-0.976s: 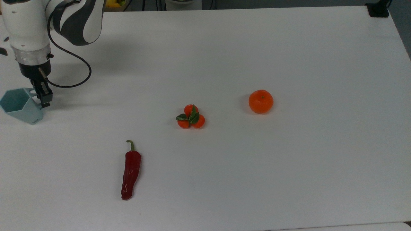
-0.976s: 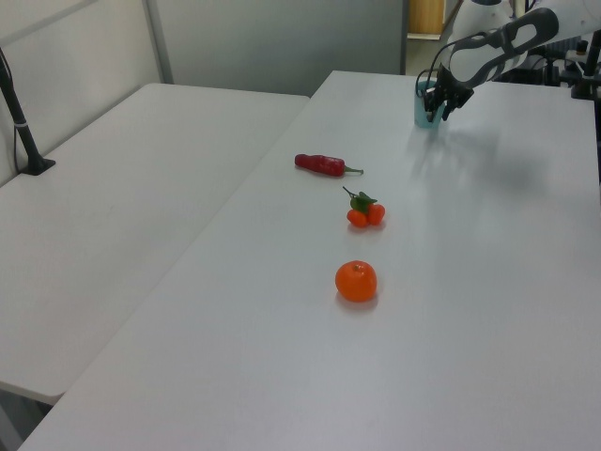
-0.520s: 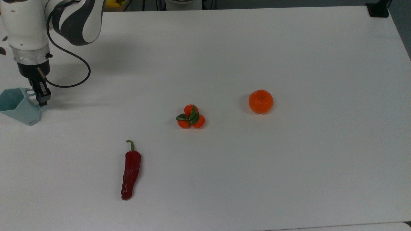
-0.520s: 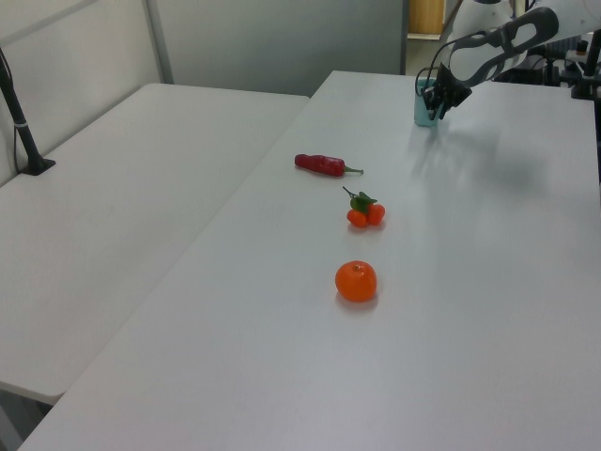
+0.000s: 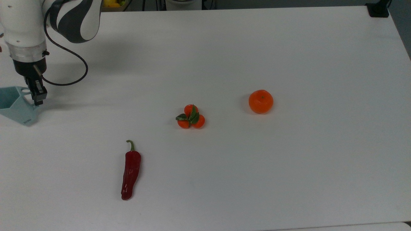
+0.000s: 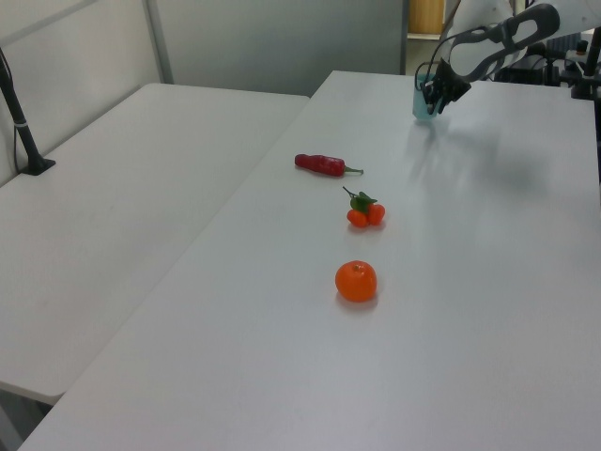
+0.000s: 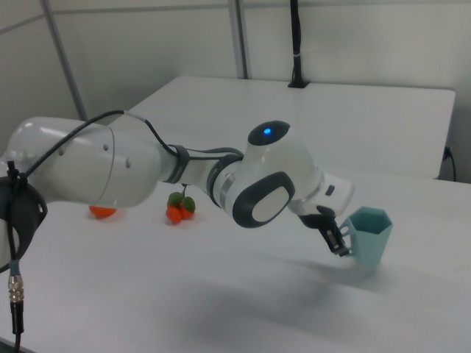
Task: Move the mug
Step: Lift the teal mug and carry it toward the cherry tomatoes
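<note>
The mug [image 5: 14, 106] is at the far left edge of the white table [image 5: 289, 160] in the top view, partly cut off by the edge of the picture. It is pale blue-green with flat sides, and it is held upright just off the table. In the right view the mug [image 7: 368, 235] sits at the right, with its open top facing up. In the left view it is far away at the back of the table [image 6: 424, 99].

The gripper [image 5: 36, 94] is right at the mug's small handle, on the mug's right side in the top view. Its dark fingers look pinched closed on the handle, so it is holding the mug. The right view shows the gripper [image 7: 335, 239] touching the mug's left side. The big white and grey arm [image 5: 29, 29] reaches down to it from the top left corner of the top view, with a black cable [image 5: 72, 78] looping beside it.

Moving right in the top view, a dark red chili pepper [image 5: 130, 171] lies nearer the front. Further right is a bunch of three small oranges with green leaves [image 5: 190, 117]. Furthest right is one big orange [image 5: 260, 101], well apart from the others.
</note>
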